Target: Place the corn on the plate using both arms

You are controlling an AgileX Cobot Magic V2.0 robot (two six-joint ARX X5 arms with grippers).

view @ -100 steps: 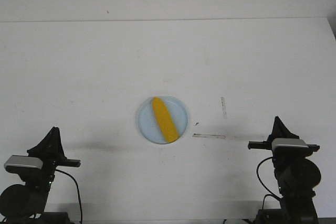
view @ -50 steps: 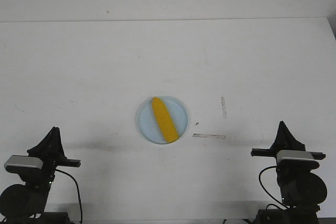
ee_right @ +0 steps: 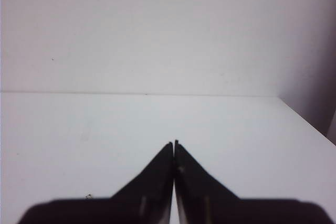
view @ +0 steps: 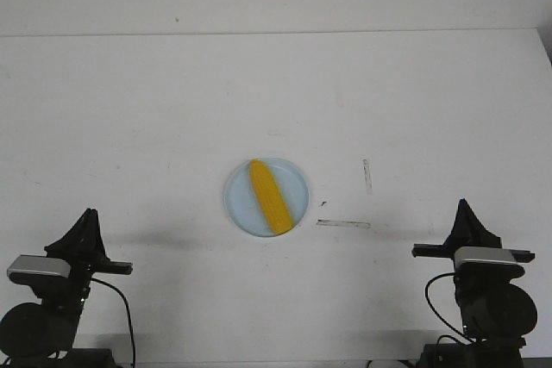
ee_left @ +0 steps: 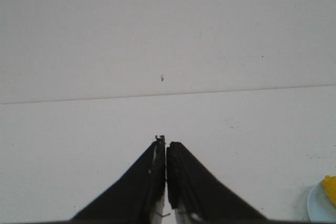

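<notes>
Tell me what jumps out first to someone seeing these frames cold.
The bright yellow corn lying diagonally across the pale blue plate, mid-table, is the only colour around. Next, the left gripper and right gripper sit apart from it at the near corners, both shut and holding nothing.

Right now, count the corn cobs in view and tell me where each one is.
1. The corn lies diagonally on the plate near the middle of the table. Its tip also shows at the left wrist view's edge. Nothing seems to hide another.
</notes>
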